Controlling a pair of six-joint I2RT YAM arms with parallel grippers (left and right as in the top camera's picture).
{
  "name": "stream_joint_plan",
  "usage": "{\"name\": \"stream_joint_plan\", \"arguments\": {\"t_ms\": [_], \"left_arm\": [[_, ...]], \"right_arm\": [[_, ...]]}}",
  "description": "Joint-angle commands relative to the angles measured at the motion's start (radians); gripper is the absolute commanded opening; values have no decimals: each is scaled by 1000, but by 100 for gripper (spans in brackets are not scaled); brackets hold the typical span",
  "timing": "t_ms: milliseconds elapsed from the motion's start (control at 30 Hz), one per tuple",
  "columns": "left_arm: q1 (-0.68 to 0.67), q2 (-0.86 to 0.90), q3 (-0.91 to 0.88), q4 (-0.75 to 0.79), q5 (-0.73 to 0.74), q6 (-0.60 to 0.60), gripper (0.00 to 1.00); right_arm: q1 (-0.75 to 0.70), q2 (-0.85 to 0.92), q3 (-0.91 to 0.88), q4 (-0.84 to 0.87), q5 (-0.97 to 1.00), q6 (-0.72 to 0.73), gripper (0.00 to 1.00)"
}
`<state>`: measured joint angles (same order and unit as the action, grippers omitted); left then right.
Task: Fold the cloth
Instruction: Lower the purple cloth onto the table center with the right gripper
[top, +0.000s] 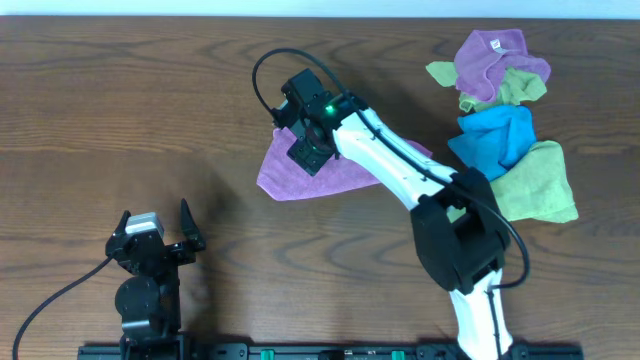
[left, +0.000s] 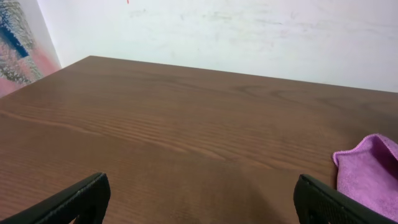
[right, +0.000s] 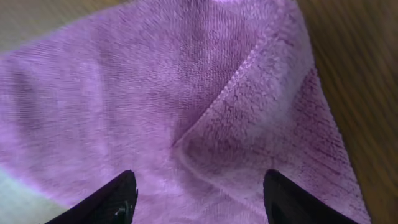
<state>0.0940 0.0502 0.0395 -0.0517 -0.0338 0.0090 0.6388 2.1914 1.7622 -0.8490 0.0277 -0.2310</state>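
Cloth (top: 285, 176) directly beneath right gripper (right: 196, 194), jaws apart.

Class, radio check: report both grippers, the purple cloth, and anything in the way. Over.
Left gripper open, parked at near edge. Right gripper open, over purple cloth, a flap folded across it. Spare cloth pile sits apart; nothing blocking.

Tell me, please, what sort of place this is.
Probably a robotics lab or test bench: a left arm and a right arm mounted at the edge of a wooden table, a heap of cloths to one side, and a bare white wall behind.
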Motion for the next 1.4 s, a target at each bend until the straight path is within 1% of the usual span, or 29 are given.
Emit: {"name": "stream_joint_plan", "arguments": {"t_ms": [0, 100, 133, 167, 200, 267, 300, 433, 533, 667, 767, 933, 1033, 1100, 1167, 1233, 1300, 1367], "left_arm": [[-5, -5, -35, -20, -18, 18, 95], [-5, -5, -35, -20, -18, 18, 96], [-5, -5, -35, -20, -18, 18, 95], [-5, -5, -35, -20, -18, 18, 96], [-5, -5, -35, -20, -18, 18, 95], [-5, -5, -35, -20, -18, 18, 95], [-5, -5, -35, -20, -18, 18, 95], [-5, -5, -35, -20, -18, 18, 95], [-5, -5, -35, -20, -18, 18, 95], [-5, -5, -35, -20, -18, 18, 95], [-5, -5, -35, -20, -18, 18, 95], [-5, -5, -35, -20, -18, 18, 95], [-5, -5, -35, -20, -18, 18, 95], [-5, -5, -35, -20, -18, 18, 95], [-5, -5, -35, -20, -18, 18, 95], [-5, -5, -35, -20, -18, 18, 95], [-5, -5, -35, -20, -18, 18, 96], [-5, -5, -35, -20, -18, 18, 96]], "right_arm": [[4, 37, -4, 3, 34, -10, 64], [5, 50, -4, 8, 28, -10, 61], [5, 58, -4, 12, 28, -10, 59], [5, 65, -4, 15, 28, -10, 54], [4, 71, -4, 18, 29, -10, 45], [3, 82, -4, 23, 30, -10, 6], [3, 84, -4, 24, 34, -9, 1], [4, 75, 13, 35, 130, 30, 1], [3, 62, 59, 35, 180, 33, 1], [-13, 58, 174, 39, 311, 32, 1], [-42, 58, 269, 75, 443, 31, 1], [-127, 58, 429, 106, 644, -21, 1], [-148, 58, 517, 97, 722, -33, 1], [-133, 58, 566, 39, 710, -32, 1], [-94, 58, 603, -83, 643, -20, 1], [-18, 58, 630, -266, 400, -1, 1], [55, 58, 630, -346, 170, -2, 1], [125, 58, 629, -386, -40, -14, 1]]}}
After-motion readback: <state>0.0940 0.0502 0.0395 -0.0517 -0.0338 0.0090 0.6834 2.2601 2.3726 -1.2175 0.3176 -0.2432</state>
